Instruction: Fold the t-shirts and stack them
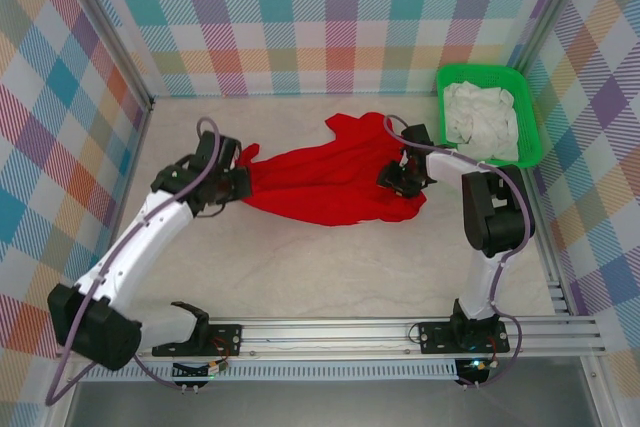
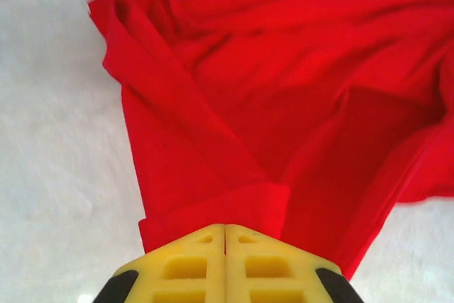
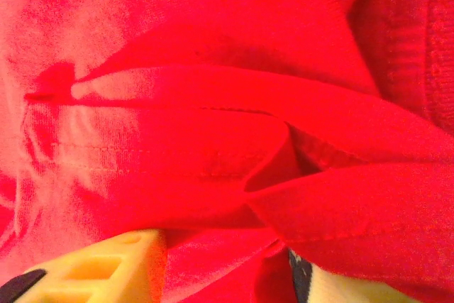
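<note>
One red t-shirt [image 1: 320,182] lies stretched between two pincers, left pincer [image 2: 225,230] and right pincer [image 1: 392,181], the left one shut, the right one half open around it.

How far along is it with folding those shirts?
Nothing looks folded yet. The red t-shirt lies crumpled on the table, its left end pinched by the left gripper, its right end bunched between the fingers of the right gripper. Flattening, folding and stacking remain. White cloth sits rumpled in the green basket.

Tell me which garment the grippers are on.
The red t-shirt: the left gripper is shut on one end, the right gripper straddles the other. The white cloth lies apart in the green basket.
</note>
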You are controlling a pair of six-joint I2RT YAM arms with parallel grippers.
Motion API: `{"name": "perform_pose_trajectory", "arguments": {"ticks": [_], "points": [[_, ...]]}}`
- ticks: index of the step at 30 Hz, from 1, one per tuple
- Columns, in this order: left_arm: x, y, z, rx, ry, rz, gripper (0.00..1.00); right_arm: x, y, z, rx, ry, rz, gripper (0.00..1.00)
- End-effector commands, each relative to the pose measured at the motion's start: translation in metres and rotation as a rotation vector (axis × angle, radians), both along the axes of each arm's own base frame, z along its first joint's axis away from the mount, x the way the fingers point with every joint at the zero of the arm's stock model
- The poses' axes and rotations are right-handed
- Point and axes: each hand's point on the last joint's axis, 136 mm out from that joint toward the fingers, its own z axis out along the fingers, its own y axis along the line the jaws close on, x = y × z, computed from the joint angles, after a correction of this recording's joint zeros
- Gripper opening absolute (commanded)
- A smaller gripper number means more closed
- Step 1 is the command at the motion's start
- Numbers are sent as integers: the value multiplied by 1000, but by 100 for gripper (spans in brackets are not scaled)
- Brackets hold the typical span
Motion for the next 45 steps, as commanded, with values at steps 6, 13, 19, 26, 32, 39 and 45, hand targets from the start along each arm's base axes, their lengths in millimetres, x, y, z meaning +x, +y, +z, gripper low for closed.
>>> {"name": "perform_pose_trajectory", "arguments": {"ticks": [6, 13, 19, 26, 32, 39, 45], "points": [[-79, 21, -66, 37, 186, 149, 0, -20, -1, -2, 12, 12, -4, 42], [-98, 41, -99, 65, 225, 274, 0, -43, -1, 9, 34, 4, 32, 19], [-111, 44, -127, 84, 287, 321, 0, -63, -3, 38, 25, -42, 76, 19], [-124, 58, -141, 102, 289, 423, 25, -102, -15, 51, -10, -48, 86, 20], [-92, 60, -92, 102, 113, 424, 77, -110, -20, 63, -28, -74, 103, 28], [-8, 59, -33, 237, 28, 358, 85, -71, -7, 83, -31, -121, 163, 33], [77, 68, -58, 218, 91, 378, 81, -10, 0, 91, -100, -144, 197, 40]]}}
